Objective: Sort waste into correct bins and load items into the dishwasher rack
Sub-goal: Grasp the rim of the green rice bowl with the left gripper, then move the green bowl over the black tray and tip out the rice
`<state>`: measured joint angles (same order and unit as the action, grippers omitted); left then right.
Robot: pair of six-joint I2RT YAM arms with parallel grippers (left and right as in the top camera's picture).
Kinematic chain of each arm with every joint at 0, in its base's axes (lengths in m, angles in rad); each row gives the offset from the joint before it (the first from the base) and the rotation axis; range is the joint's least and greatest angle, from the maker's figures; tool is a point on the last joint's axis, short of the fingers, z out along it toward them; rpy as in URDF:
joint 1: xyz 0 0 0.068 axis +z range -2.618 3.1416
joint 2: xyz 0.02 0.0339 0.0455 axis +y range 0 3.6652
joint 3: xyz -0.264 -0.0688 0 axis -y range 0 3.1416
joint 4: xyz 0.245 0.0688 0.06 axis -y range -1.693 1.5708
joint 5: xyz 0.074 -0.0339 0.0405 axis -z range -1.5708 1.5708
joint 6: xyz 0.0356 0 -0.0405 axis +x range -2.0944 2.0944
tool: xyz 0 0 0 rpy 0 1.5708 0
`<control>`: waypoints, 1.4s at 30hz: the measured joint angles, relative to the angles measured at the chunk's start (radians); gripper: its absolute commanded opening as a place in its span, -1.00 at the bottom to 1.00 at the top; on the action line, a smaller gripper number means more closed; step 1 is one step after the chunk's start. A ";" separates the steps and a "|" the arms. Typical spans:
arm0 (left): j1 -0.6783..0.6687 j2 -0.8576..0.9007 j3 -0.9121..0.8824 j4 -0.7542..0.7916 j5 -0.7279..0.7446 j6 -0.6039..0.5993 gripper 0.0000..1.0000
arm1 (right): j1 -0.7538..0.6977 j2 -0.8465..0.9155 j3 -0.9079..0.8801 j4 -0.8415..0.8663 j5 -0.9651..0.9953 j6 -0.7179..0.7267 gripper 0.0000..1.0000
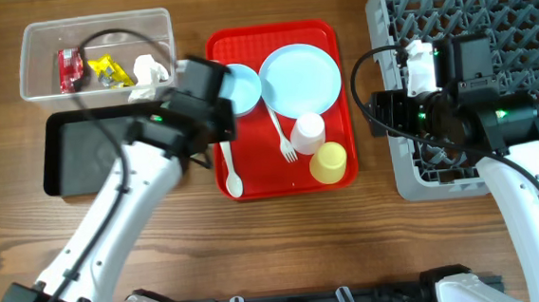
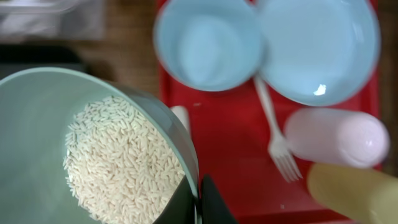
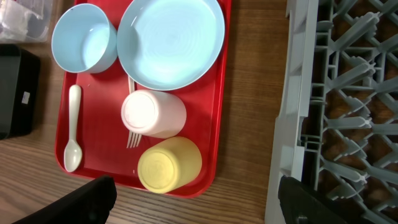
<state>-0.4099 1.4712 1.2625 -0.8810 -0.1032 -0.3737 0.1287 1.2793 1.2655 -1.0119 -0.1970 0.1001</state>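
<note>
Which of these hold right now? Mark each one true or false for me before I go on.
1. The left gripper is shut on the rim of a bowl holding rice grains. True.
2. The right gripper holds the yellow cup. False: its jaws are open and empty, and the cup sits on the red tray.
3. The red wrapper and yellow wrapper lie in the clear tub. True.
4. The tissue lies on the red tray. False: it is in the clear tub.
5. The white spoon lies in the clear tub. False: it lies on the red tray.
</note>
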 measured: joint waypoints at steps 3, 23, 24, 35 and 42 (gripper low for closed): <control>0.102 0.002 0.000 -0.042 0.003 -0.018 -0.92 | 0.000 0.000 0.000 0.003 0.000 0.000 0.77; 0.896 0.002 -0.039 -0.135 0.814 0.363 -0.92 | 0.000 0.000 0.000 0.003 0.000 0.000 0.77; 0.915 0.002 -0.051 -0.136 0.848 0.388 -0.92 | 0.000 0.000 0.000 0.003 0.000 0.000 0.77; 0.985 0.020 -0.181 -0.074 1.082 0.580 -0.92 | 0.000 0.000 0.000 0.003 0.000 0.000 0.77; 0.991 0.119 -0.229 0.043 1.195 0.604 -0.91 | 0.000 0.000 0.000 0.003 0.000 0.000 0.77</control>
<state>0.5808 1.5898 1.0336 -0.8375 1.0920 0.2306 0.1287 1.2793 1.2655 -1.0092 -0.1970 0.1001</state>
